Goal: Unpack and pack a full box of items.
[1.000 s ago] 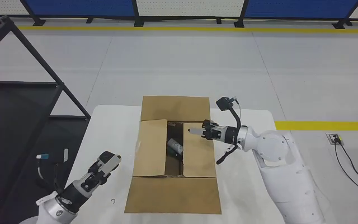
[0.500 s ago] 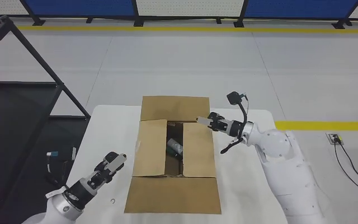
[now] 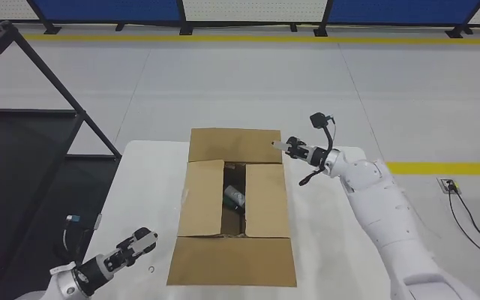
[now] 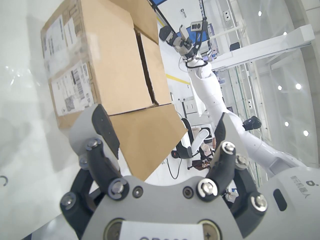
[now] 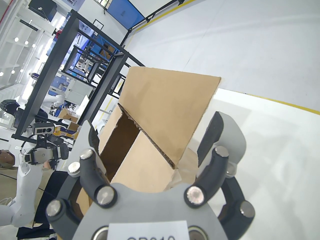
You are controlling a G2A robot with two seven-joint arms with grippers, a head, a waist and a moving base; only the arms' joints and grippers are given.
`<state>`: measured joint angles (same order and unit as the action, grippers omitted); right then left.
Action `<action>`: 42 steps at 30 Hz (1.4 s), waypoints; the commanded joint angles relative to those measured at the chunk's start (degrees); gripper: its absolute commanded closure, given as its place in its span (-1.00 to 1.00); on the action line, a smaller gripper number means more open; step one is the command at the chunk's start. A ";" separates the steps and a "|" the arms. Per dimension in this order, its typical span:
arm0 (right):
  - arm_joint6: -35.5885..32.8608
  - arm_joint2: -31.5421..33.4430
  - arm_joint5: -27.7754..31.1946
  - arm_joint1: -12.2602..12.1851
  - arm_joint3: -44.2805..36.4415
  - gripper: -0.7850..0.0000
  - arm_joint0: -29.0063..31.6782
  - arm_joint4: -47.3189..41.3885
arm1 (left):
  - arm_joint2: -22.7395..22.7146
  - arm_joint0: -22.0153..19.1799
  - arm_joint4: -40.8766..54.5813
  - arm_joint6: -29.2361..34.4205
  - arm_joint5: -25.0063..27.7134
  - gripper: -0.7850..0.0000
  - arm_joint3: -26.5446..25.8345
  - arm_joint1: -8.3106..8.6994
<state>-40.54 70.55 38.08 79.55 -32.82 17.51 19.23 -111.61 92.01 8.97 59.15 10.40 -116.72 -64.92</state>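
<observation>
Pulled back: R gripper [image 3: 281, 145] to far-right box [image 3: 225, 262] corner, L gripper [image 3: 148, 239] to near table [image 3: 150, 180] edge.
Both w/ jaws wide apart, nothing held.

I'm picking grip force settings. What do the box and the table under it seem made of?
Box: corrugated cardboard, matte brown; fluted flap edges show in the right wrist view.
Table: smooth white top, slightly glossy, perhaps laminate or plastic; it shows faint reflections.

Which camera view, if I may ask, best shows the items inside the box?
The top view: it looks down through the gap between the flaps onto the items. In both wrist views the gap is just a dark slit.
</observation>
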 commanded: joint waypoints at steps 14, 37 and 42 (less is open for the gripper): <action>-4.77 -3.29 6.73 2.88 14.37 -1.00 -7.17 -7.34 | -0.37 2.95 0.26 16.35 2.51 -1.00 2.95 2.14; -13.46 -5.12 12.22 1.31 5.64 -1.00 -5.20 -22.07 | 6.06 -0.70 5.14 14.47 2.30 -1.00 3.54 3.85; -14.38 -7.42 11.29 -0.08 1.17 -1.00 -4.13 -24.32 | 6.47 -1.35 7.81 9.67 2.09 -1.00 2.83 3.85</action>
<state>-54.59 63.69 49.71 79.86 -30.57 13.15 -4.54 -105.19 90.76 16.27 70.35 12.51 -113.77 -61.06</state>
